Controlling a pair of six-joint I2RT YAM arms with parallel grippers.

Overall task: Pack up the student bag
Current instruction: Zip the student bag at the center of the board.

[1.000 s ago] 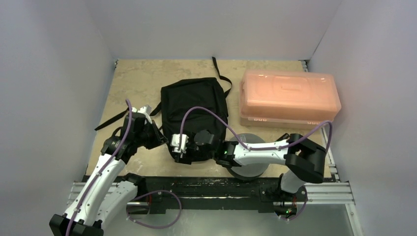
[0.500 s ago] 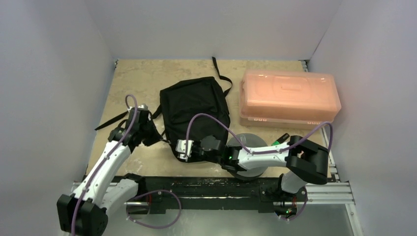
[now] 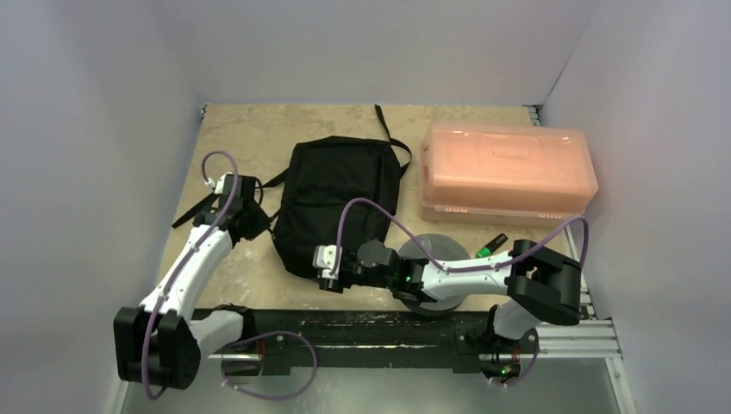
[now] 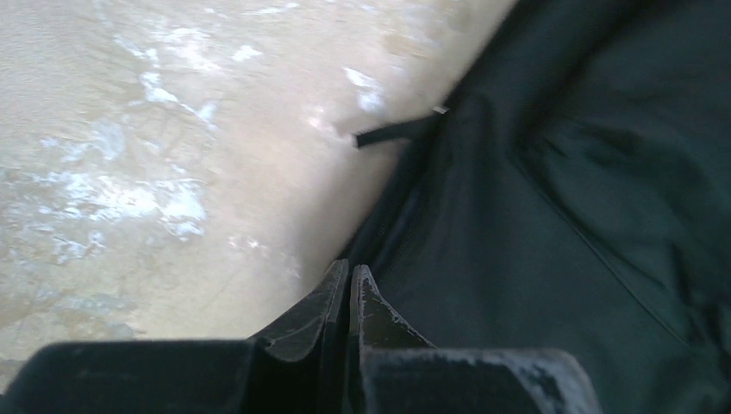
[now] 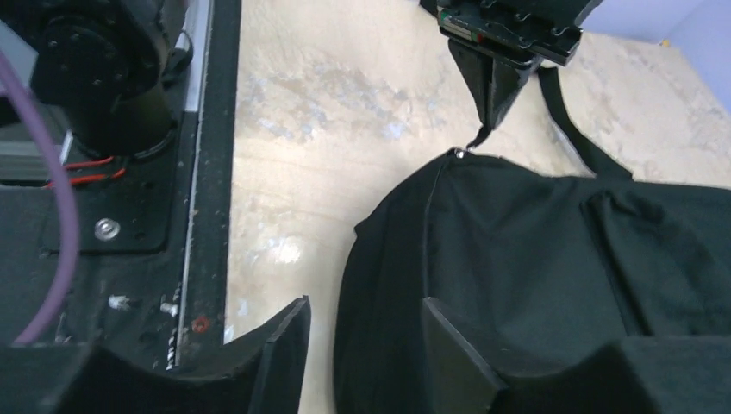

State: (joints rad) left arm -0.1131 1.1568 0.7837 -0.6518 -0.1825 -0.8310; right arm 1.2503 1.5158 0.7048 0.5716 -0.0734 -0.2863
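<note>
The student bag (image 3: 340,198) is a floppy black backpack lying flat in the middle of the table. It also shows in the left wrist view (image 4: 569,224) and in the right wrist view (image 5: 534,250). My left gripper (image 3: 261,226) is at the bag's left edge, with its jaws pressed together (image 4: 349,272). In the right wrist view, a thin zipper pull (image 5: 470,145) runs from the left gripper's tips (image 5: 493,112) to the bag's seam. My right gripper (image 3: 328,274) is open, and its jaws (image 5: 362,332) straddle the bag's near left edge.
A translucent orange lidded box (image 3: 507,168) stands at the back right. A dark grey round spool (image 3: 440,263) lies under my right arm, with a small green-tipped item (image 3: 490,246) beside it. Bag straps trail at the back (image 3: 384,129) and at the left (image 3: 185,216). A black rail (image 3: 362,326) runs along the near edge.
My left gripper has moved back and to the left along the bag's edge. The bag's near left corner has stretched out. My right gripper has shifted slightly right and nearer.
</note>
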